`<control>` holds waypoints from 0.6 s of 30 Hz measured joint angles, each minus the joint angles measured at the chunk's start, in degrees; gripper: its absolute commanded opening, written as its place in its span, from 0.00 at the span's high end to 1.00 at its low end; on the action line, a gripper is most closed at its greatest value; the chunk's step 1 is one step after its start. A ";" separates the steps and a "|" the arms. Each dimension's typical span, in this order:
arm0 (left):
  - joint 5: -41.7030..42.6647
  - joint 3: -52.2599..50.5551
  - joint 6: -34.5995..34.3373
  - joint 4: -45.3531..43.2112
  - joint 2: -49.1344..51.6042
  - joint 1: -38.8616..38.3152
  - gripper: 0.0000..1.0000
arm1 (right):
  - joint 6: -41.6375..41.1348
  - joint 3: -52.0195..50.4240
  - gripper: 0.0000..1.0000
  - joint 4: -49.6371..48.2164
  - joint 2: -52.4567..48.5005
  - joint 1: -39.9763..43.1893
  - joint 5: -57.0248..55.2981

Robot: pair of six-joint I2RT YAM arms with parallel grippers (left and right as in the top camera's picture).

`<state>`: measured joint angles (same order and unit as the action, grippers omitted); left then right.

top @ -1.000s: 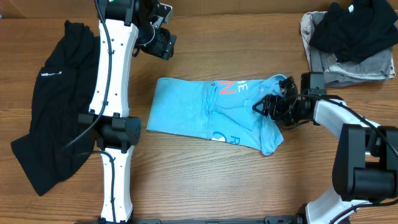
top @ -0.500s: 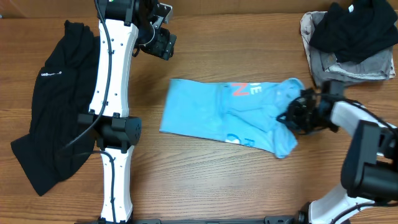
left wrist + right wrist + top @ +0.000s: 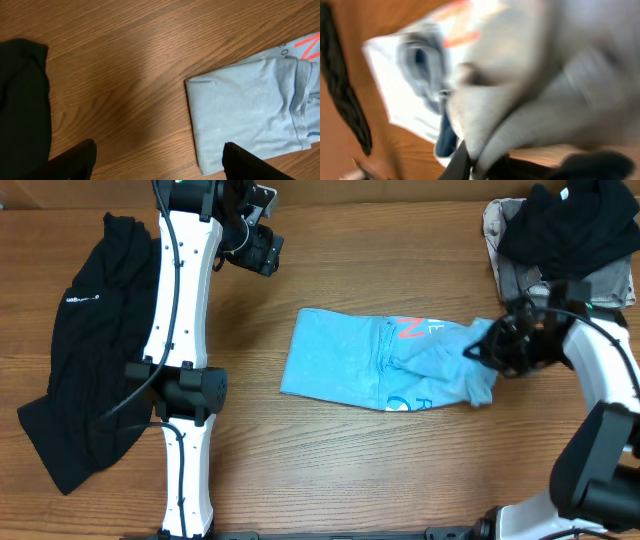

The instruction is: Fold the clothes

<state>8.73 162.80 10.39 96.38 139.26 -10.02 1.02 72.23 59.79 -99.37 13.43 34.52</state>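
Note:
The clothes in play are a folded light blue T-shirt (image 3: 350, 370) lying mid-table, its printed letters showing near the right end. My right gripper (image 3: 490, 348) is shut on the bunched right end of this shirt. In the right wrist view the blurred blue fabric (image 3: 530, 75) fills the frame and is pinched at my right gripper (image 3: 480, 167). My left gripper (image 3: 262, 248) hovers open at the back, left of the shirt. In the left wrist view my left gripper (image 3: 160, 165) holds nothing, and the shirt's folded left edge (image 3: 250, 105) lies to its right.
A black garment (image 3: 85, 350) is spread along the left side under the left arm, also visible at the left wrist view's edge as dark cloth (image 3: 20, 100). A pile of black and grey clothes (image 3: 565, 240) sits at the back right corner, close to the right arm.
My right gripper closed on the shirt's right end and dragged the whole shirt to the right across the table. The left arm stayed still.

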 measured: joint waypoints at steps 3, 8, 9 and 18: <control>-0.02 0.00 0.02 -0.79 0.00 0.04 0.17 | -2.03 4.09 0.96 -0.59 1.27 -7.56 -0.04; -0.02 0.00 0.02 -2.71 0.00 0.81 0.14 | -9.05 6.56 0.96 -9.03 1.70 -22.16 -2.21; 0.00 0.00 0.00 -3.10 0.00 1.14 0.14 | -10.67 6.56 0.96 -10.64 1.70 -24.94 -3.21; -0.02 0.00 -0.44 -5.14 0.00 7.08 0.12 | -20.55 6.60 0.73 -24.96 -2.75 -43.50 -13.51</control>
<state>8.71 162.80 9.96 91.24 139.26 -2.94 -19.53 78.83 34.83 -102.13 -30.06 21.02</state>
